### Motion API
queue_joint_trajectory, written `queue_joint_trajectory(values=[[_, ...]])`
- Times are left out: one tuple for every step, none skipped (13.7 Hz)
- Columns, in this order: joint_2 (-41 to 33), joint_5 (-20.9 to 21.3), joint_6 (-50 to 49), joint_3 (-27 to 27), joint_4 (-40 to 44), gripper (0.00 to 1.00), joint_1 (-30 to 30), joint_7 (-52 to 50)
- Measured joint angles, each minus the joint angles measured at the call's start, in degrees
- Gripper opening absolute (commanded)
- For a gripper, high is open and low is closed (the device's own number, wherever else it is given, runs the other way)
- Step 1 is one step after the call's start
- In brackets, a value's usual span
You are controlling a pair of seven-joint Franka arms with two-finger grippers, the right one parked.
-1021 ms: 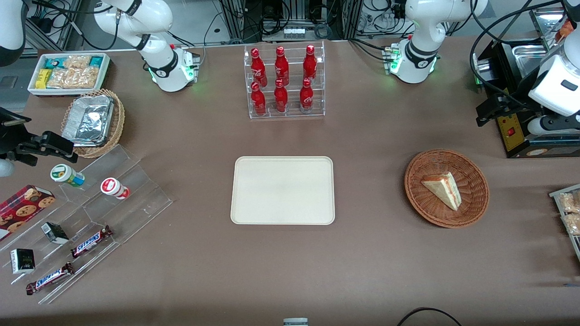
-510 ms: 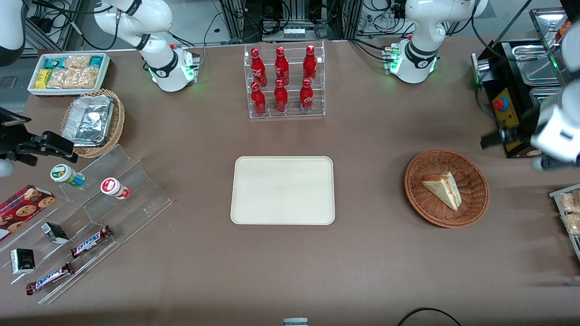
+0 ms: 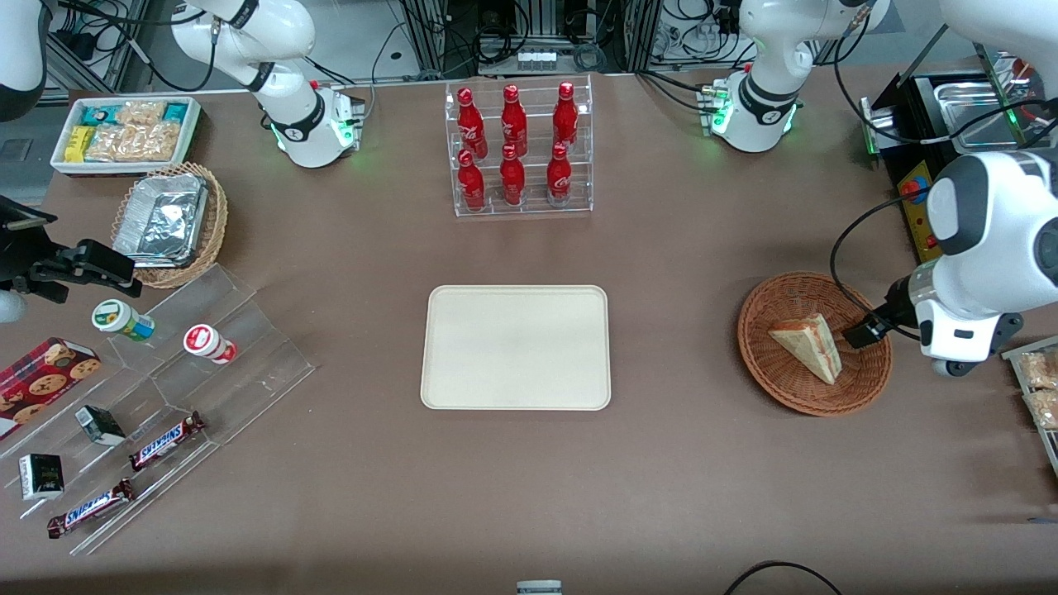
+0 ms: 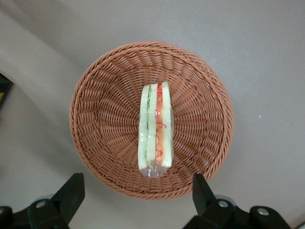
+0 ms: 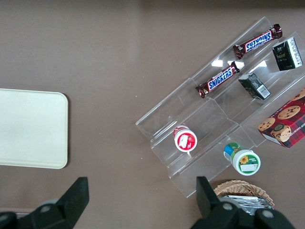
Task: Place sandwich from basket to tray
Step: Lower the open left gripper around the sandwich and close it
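The sandwich (image 3: 808,347) is a pale bread wedge lying in the reddish-brown wicker basket (image 3: 764,326) toward the working arm's end of the table. In the left wrist view the sandwich (image 4: 155,129) shows its red and green filling, wrapped in clear film, in the basket (image 4: 95,119). The left gripper (image 3: 864,330) hangs above the basket's rim, beside the sandwich, apart from it. Its gripper (image 4: 136,195) is open and empty, and the black fingers (image 4: 71,191) stand wide apart above the rim. The cream tray (image 3: 516,347) lies empty mid-table and also shows in the right wrist view (image 5: 28,129).
A clear rack of red bottles (image 3: 518,149) stands farther from the camera than the tray. A black control box (image 3: 930,223) and a tray of snack packets (image 3: 1037,388) flank the basket. A clear stepped stand with snacks (image 3: 165,388) lies toward the parked arm's end.
The left arm has swung from over the black box down and toward the basket. Its gripper now hangs above the basket's rim. Sandwich, basket and tray have not moved.
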Motion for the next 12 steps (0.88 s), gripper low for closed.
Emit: queue_joint_trajectory(values=[[-0.1,0.0,3.0,0.1,-2.3,1.0,0.0,-1.6],[-0.1,0.0,6.6,0.1,-4.9,1.0,0.0,-2.4],[-0.1,0.0,10.6,0.1,-7.6,1.0,0.0,-2.9],[-0.1,0.0,14.2,0.1,-10.1,1.0,0.0,-3.2],[-0.1,0.0,17.2,0.1,-12.4,1.0,0.0,-3.3],[0.0,0.0,19.9,0.1,-14.4,1.0,0.0,-3.4],[0.1,0.0,21.8,0.1,-15.9,1.0,-0.1,-3.7],[0.4,0.0,23.0,0.1,-17.0,1.0,-0.2,-4.3],[0.7,0.0,23.6,0.1,-17.5,1.0,-0.3,-4.9],[1.1,0.0,23.8,0.1,-17.7,1.0,-0.5,-5.5],[1.4,0.0,23.9,0.0,-17.9,1.0,-0.6,-5.9],[1.6,0.0,24.3,0.0,-18.0,1.0,-0.7,-6.2]])
